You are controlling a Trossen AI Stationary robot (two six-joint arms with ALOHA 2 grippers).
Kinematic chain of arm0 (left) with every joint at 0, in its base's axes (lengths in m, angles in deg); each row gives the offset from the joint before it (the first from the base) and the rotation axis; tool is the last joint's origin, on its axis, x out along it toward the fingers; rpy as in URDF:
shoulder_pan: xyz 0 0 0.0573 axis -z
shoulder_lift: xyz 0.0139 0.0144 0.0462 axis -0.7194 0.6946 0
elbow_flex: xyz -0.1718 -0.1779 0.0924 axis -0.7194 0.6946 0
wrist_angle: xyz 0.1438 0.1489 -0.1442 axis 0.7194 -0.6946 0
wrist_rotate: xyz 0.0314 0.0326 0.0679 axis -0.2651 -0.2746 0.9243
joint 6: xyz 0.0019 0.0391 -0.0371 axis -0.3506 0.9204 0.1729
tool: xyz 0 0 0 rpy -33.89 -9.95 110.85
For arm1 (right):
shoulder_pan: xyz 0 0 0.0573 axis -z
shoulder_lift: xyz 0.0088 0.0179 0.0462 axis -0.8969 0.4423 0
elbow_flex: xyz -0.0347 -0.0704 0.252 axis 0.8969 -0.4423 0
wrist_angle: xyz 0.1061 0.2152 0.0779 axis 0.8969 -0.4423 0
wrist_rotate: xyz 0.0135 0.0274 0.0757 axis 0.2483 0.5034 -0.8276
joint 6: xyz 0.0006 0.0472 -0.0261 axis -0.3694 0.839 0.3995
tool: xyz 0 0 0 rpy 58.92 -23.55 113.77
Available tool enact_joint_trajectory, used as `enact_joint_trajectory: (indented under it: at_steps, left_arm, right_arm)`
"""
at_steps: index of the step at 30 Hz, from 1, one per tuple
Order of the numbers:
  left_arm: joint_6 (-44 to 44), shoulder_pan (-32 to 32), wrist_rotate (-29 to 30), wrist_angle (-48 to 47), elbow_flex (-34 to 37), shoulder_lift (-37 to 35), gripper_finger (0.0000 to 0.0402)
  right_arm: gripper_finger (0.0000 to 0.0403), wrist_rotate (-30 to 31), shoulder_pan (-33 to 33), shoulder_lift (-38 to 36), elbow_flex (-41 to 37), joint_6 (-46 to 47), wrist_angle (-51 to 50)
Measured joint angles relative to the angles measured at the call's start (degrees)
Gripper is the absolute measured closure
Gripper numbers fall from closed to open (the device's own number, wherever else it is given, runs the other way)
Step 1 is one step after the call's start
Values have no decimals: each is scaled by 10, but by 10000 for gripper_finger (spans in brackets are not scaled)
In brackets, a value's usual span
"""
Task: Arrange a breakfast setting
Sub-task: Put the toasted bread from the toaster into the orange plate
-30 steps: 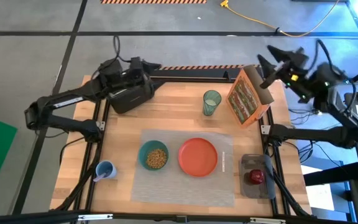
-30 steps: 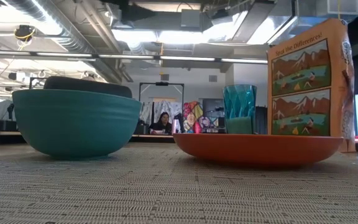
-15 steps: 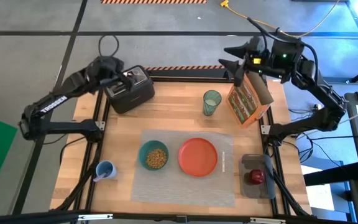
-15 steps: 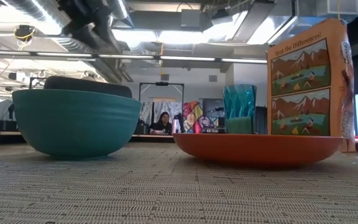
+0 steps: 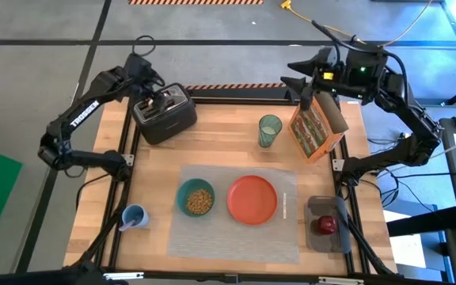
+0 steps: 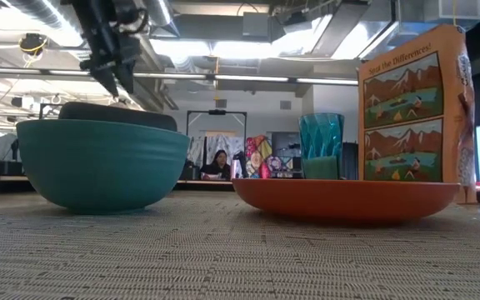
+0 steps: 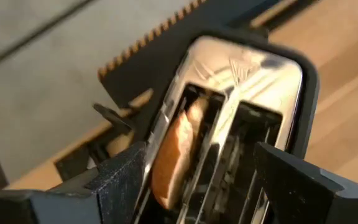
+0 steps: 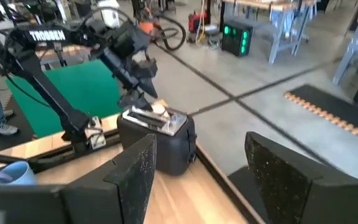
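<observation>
The toast slice [image 7: 176, 149] stands in a slot of the black toaster [image 5: 165, 117] at the table's far left. My left gripper [image 5: 160, 100] is open, points down just above the toaster's top and touches nothing; it also shows in the low view [image 6: 111, 71]. In the left wrist view [image 7: 197, 186] its fingers stand to either side of the slots. On the grey placemat [image 5: 236, 237] sit the teal bowl [image 5: 195, 198], the orange-red plate [image 5: 252, 198] and the slim pale utensil [image 5: 285, 206]. The green glass [image 5: 269, 129] stands beyond the mat. The red apple [image 5: 324, 225] lies on a dark tray at the right. My right gripper [image 5: 299, 77] is open and empty, high by the cereal box.
The tall orange cereal box [image 5: 315, 123] stands at the far right, close to the glass. A blue cup [image 5: 134, 215] stands left of the placemat. The bowl holds cereal. Bare wood lies between the toaster and the placemat.
My left gripper has swung up off the toaster's far side, tipped to point down, and come down toward the toaster's slots. My right gripper has gone toward the table's left along the far edge, to above the cereal box, then held still.
</observation>
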Motion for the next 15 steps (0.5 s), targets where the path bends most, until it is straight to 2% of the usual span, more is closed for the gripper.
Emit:
enact_joint_trajectory:
  at_steps: [6, 12, 15]
  left_arm:
    - [25, -24, -31, -10, 0, 12, 138]
    - [57, -37, -9, -9, 0, 17, 199]
    - [61, -51, -22, -9, 0, 28, 227]
  right_arm:
    - [166, 9, 0, -7, 0, 21, -37]
    - [166, 15, 0, -14, 0, 26, -42]
    - [166, 19, 0, -19, 0, 27, -43]
